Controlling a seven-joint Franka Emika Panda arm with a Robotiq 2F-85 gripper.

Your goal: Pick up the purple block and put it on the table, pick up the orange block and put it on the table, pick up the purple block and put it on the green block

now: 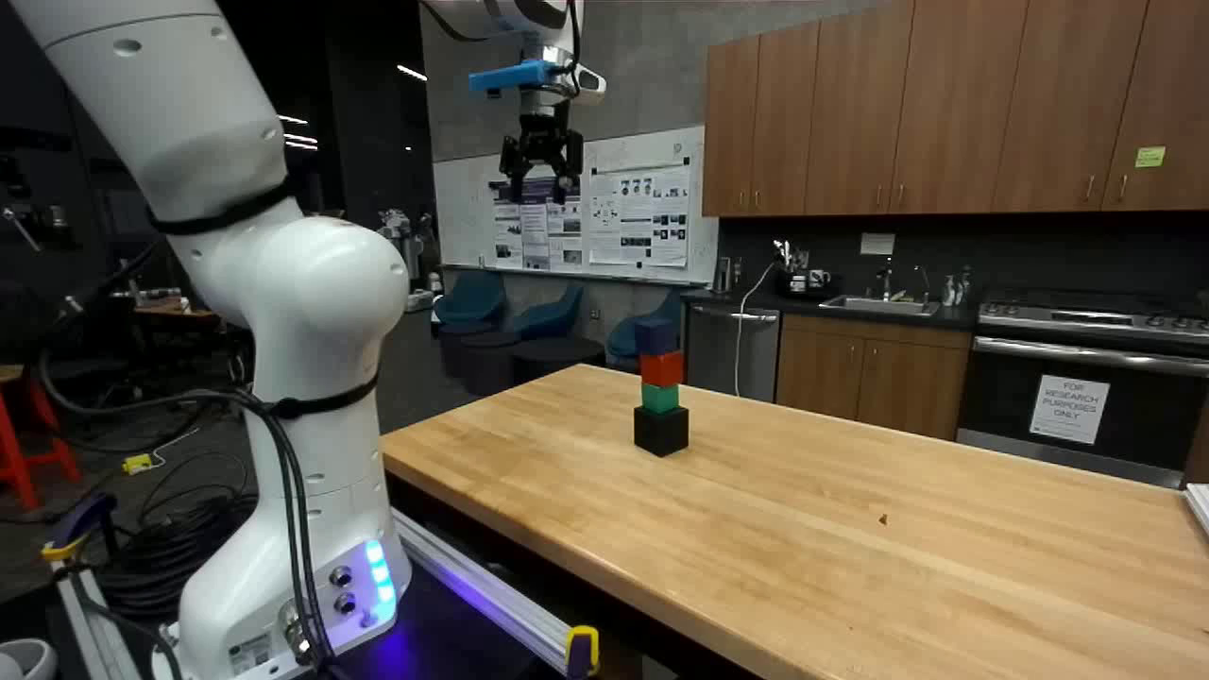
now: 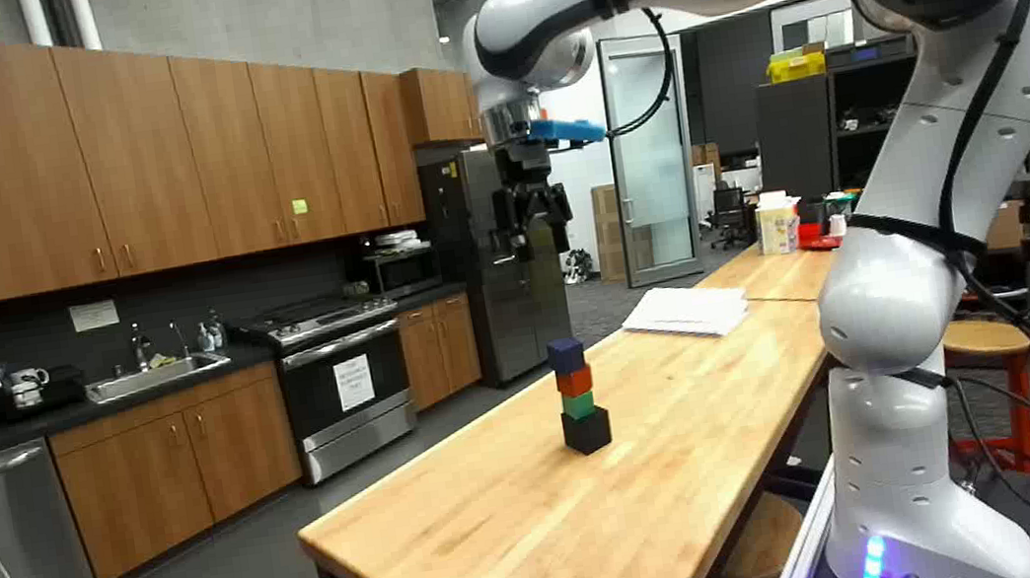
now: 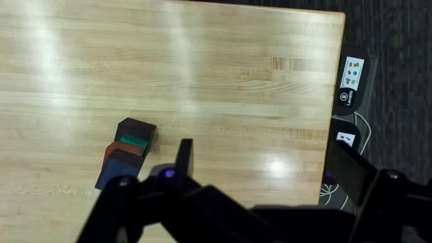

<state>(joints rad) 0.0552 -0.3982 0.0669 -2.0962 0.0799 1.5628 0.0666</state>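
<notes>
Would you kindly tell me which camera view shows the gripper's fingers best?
The wrist view does: the gripper is closest there, its fingers large and plainly spread apart. Both exterior views show them too, but small and from farther away, higher than the purple block.

Oven sign (image 1: pixel 1068 409): "FOR RESEARCH PURPOSES ONLY", capitals on white paper, on the oven door (image 1: pixel 1154 406).
Bin label (image 3: pixel 349 97): "Landfill", set sideways beside a round icon (image 3: pixel 343 97), on a dark bin lid (image 3: pixel 361 92).
Wall posters (image 1: pixel 639 219): print too small to read.
Yellow note (image 1: pixel 1149 157): on a cabinet door (image 1: pixel 1166 85), writing illegible.
Sheet (image 1: pixel 876 245) above the sink (image 1: pixel 874 307): illegible.
</notes>
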